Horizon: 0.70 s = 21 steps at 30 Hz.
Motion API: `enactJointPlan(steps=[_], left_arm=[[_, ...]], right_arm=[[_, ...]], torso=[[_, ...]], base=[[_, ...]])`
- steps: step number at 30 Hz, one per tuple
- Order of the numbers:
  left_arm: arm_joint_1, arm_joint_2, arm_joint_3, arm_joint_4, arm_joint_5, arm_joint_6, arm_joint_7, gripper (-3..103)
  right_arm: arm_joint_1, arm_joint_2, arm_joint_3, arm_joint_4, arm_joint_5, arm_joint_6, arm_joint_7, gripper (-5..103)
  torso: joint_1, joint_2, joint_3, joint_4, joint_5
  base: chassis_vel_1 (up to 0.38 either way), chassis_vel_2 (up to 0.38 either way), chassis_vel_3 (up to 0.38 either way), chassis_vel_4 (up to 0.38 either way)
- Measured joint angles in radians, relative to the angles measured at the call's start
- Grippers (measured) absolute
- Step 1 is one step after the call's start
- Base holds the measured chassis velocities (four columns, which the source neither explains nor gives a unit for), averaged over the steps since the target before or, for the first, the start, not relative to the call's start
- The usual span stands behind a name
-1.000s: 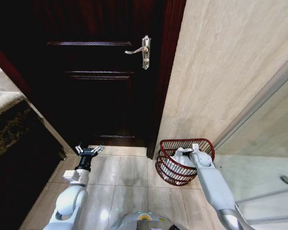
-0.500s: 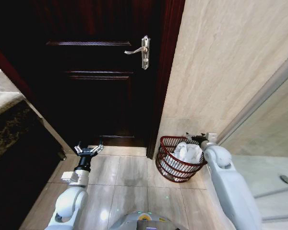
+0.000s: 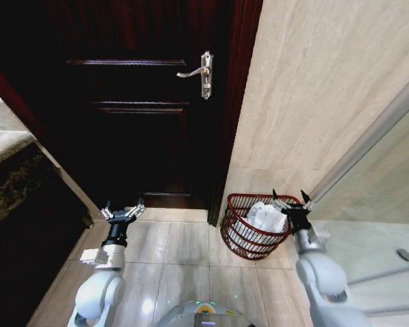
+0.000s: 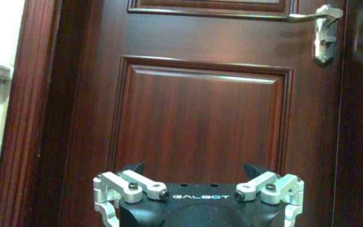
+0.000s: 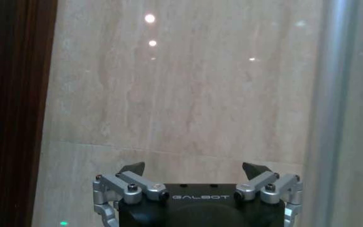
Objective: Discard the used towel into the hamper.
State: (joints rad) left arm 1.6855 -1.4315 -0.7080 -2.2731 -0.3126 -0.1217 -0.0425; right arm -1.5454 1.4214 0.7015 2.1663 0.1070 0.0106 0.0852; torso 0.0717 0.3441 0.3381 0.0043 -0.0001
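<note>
The hamper (image 3: 240,242), a small round reddish-brown openwork basket, stands on the tiled floor at the foot of the beige wall, right of the door. The white towel (image 3: 264,216) lies crumpled inside it. My right gripper (image 3: 288,200) is open and empty, raised just past the hamper's right rim, pointing at the wall; in the right wrist view its fingers (image 5: 131,169) spread wide before beige tile. My left gripper (image 3: 122,210) is open and empty, held low in front of the door, far left of the hamper; its own camera shows the left gripper (image 4: 194,169) facing the door panel.
A dark wooden door (image 3: 136,129) with a silver lever handle (image 3: 203,72) faces me. A dark stone counter (image 3: 13,177) stands at the left. A glass shower screen with a metal frame (image 3: 368,146) and a white shower tray (image 3: 388,252) lie at the right. Tiled floor (image 3: 184,259) lies between the arms.
My right arm has drawn back and up out of the hamper, leaving the towel inside; the gripper now stands open beside the rim. The left arm has barely shifted.
</note>
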Motion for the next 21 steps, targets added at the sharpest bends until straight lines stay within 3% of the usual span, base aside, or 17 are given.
enactJointPlan(steps=[6,11,21], left_arm=[[0.036,0.002,0.002,0.012,-0.031,-0.024,0.007,100],[0.033,0.063,-0.001,0.081,-0.073,-0.035,0.013,100],[0.004,0.082,0.011,0.119,-0.089,-0.028,0.028,100]], right_arm=[[-0.103,0.071,0.000,0.012,-0.019,0.049,-0.008,100],[-0.132,0.067,0.020,-0.019,0.006,0.077,-0.042,100],[-0.145,0.052,0.036,0.006,0.046,0.058,-0.056,100]], torso=[[0.000,0.000,0.000,0.0002,0.0000],[0.000,0.000,0.000,0.0001,0.0001],[0.000,0.000,0.000,0.0001,0.0000]], base=[[0.000,0.000,0.000,0.000],[0.000,0.000,0.000,0.000],[0.000,0.000,0.000,0.000]])
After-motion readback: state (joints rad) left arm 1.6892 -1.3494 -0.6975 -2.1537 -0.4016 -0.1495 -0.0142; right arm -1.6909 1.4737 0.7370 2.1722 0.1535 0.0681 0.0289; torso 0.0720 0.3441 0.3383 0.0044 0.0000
